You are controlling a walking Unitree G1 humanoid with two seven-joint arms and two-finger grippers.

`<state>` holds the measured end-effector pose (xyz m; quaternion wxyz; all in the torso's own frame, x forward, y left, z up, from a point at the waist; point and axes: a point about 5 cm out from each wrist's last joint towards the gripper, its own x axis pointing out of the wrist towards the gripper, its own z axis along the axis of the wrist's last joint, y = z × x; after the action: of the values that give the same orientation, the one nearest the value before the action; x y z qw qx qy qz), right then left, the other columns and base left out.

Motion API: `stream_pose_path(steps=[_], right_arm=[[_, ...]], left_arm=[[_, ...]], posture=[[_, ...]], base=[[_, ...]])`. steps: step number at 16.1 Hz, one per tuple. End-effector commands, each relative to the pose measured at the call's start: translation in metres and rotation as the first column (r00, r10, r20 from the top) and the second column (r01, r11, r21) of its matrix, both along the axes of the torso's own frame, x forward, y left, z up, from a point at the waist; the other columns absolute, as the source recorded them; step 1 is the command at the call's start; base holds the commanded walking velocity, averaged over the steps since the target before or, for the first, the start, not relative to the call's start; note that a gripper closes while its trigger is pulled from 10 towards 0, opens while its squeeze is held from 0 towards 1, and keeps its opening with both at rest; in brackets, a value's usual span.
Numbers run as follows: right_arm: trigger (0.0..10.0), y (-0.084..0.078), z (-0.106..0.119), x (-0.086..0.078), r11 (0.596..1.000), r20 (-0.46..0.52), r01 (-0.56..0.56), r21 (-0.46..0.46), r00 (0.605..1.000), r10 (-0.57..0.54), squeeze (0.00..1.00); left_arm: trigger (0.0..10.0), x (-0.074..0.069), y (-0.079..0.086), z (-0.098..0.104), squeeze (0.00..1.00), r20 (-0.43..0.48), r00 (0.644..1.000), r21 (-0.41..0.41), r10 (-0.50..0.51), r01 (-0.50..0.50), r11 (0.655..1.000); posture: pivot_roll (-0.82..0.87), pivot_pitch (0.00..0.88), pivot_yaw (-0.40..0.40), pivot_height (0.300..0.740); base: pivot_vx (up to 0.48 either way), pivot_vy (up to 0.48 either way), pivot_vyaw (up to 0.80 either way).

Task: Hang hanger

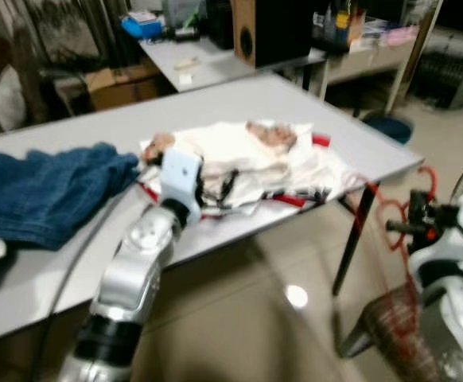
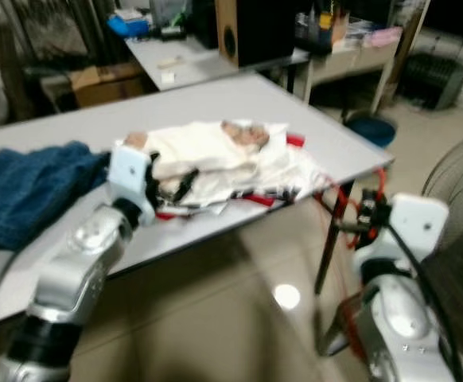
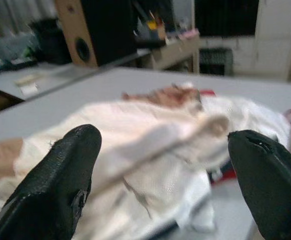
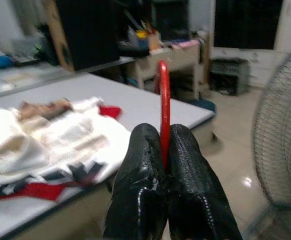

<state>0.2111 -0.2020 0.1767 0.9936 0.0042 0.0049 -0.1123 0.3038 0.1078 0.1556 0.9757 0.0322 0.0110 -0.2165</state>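
A blue cloth (image 1: 48, 191) lies bunched at the left end of the grey counter (image 1: 239, 99). Just to its right, the left pincer (image 3: 160, 175) reaches over the counter edge with its fingers (image 3: 60, 180) spread wide apart, holding nothing, close in front of a white garment (image 1: 247, 159). That garment is crumpled in a heap near the middle of the counter, with red and dark trim showing along its near edge. Behind the counter stand a second counter with small items and a speaker (image 1: 275, 28). Further right, off the counter's corner and above the tiled floor (image 1: 279, 318), the right pincer (image 4: 163, 150) is clamped together on a red hanger (image 4: 163, 100), whose thin hook rises upright from between the fingers. A fan (image 4: 280, 135) stands at the far right.
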Motion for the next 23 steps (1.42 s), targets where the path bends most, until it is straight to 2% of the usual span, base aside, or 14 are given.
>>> stream_pose_path(steps=[1, 3, 7, 8, 12, 15, 16, 17, 18, 19, 20, 21, 22, 23], right_arm=[[10.0, 0.004, 0.004, 0.004, 1.0, 0.011, -0.017, -0.024, 1.0, 0.018, 0.0], [10.0, 0.01, 0.003, 0.012, 0.973, -0.012, -0.091, -0.212, 0.996, 0.09, 0.0], [10.0, 0.016, 0.008, 0.016, 0.949, -0.001, -0.173, -0.265, 0.984, 0.179, 0.0], [10.0, 0.018, 0.009, 0.016, 0.951, -0.005, -0.211, -0.224, 0.976, 0.216, 0.0], [10.0, 0.025, 0.033, 0.017, 0.926, 0.107, -0.315, -0.207, 0.934, 0.341, 0.0], [10.0, 0.03, 0.056, 0.005, 0.797, 0.123, -0.561, -0.224, 0.795, 0.594, 0.0], [10.0, 0.026, 0.066, -0.001, 0.734, 0.128, -0.639, -0.229, 0.728, 0.674, 0.0], [10.0, 0.019, 0.075, -0.005, 0.676, 0.118, -0.701, -0.228, 0.669, 0.734, 0.0], [10.0, 0.009, 0.083, -0.008, 0.576, 0.096, -0.786, -0.223, 0.571, 0.816, 0.0], [10.0, 0.006, 0.084, -0.008, 0.545, 0.082, -0.813, -0.206, 0.541, 0.837, 0.0], [10.0, 0.006, 0.084, -0.007, 0.436, 0.028, -0.875, -0.211, 0.44, 0.898, 0.0], [10.0, 0.006, 0.084, -0.007, 0.388, 0.005, -0.898, -0.209, 0.396, 0.918, 0.0], [10.0, 0.008, 0.083, -0.007, 0.271, -0.036, -0.943, -0.194, 0.283, 0.958, 0.0], [10.0, 0.009, 0.083, -0.006, 0.23, -0.047, -0.954, -0.191, 0.243, 0.969, 0.0]], left_arm=[[10.0, 0.001, 0.007, 0.004, 0.8, 0.009, 1.0, 0.005, 0.011, -0.011, 1.0], [10.0, -0.002, 0.02, -0.006, 0.75, -0.004, 0.997, 0.031, 0.083, -0.083, 0.996], [10.0, -0.009, 0.025, -0.003, 0.73, 0.015, 0.991, -0.003, 0.136, -0.136, 0.991], [10.0, -0.01, 0.025, -0.003, 0.73, 0.017, 0.99, -0.006, 0.143, -0.143, 0.99], [10.0, -0.011, 0.023, -0.001, 0.73, 0.02, 0.99, -0.024, 0.138, -0.138, 0.99], [10.0, -0.013, 0.015, 0.021, 0.77, 0.085, 0.996, -0.134, -0.01, 0.021, 0.991], [10.0, -0.01, 0.015, 0.036, 0.83, 0.142, 0.988, -0.176, -0.059, 0.084, 0.981], [10.0, -0.004, 0.016, 0.055, 1.0, 0.212, 0.969, -0.209, -0.125, 0.17, 0.963], [10.0, 0.007, 0.02, 0.091, 1.0, 0.324, 0.911, -0.169, -0.253, 0.319, 0.932], [10.0, 0.009, 0.02, 0.102, 1.0, 0.353, 0.884, -0.142, -0.307, 0.374, 0.916], [10.0, 0.009, 0.015, 0.118, 1.0, 0.356, 0.788, -0.029, -0.502, 0.546, 0.837], [10.0, 0.008, 0.014, 0.124, 1.0, 0.344, 0.74, 0.02, -0.578, 0.61, 0.792], [10.0, 0.011, 0.008, 0.131, 1.0, 0.279, 0.645, 0.153, -0.712, 0.702, 0.696], [10.0, 0.014, 0.005, 0.133, 1.0, 0.255, 0.623, 0.192, -0.74, 0.718, 0.67]], posture=[[-0.1, 0.0, 0.04, 0.74], [-0.09, 0.0, 0.017, 0.74], [-0.08, 0.0, -0.016, 0.74], [-0.08, 0.0, -0.016, 0.74], [-0.09, 0.0, -0.018, 0.74], [-0.09, 0.0, 0.008, 0.74], [-0.1, 0.0, 0.018, 0.74], [-0.11, 0.0, 0.027, 0.74], [-0.11, 0.0, 0.044, 0.74], [-0.11, 0.0, 0.044, 0.74], [-0.1, 0.0, 0.054, 0.74], [-0.09, 0.0, 0.053, 0.74], [-0.09, 0.0, 0.053, 0.74], [-0.09, 0.0, 0.053, 0.74]], base=[[0.0, 0.0, -0.49], [0.0, 0.0, 0.0], [0.0, 0.0, 0.0], [0.0, 0.0, 0.0], [0.0, 0.0, 0.0], [0.0, 0.0, 0.0], [0.0, 0.0, 0.0], [0.0, 0.0, 0.0], [0.0, 0.0, 0.0], [0.0, 0.0, 0.0], [0.0, 0.0, 0.0], [0.0, 0.0, 0.0], [0.0, 0.0, 0.0], [0.0, 0.0, 0.0]])
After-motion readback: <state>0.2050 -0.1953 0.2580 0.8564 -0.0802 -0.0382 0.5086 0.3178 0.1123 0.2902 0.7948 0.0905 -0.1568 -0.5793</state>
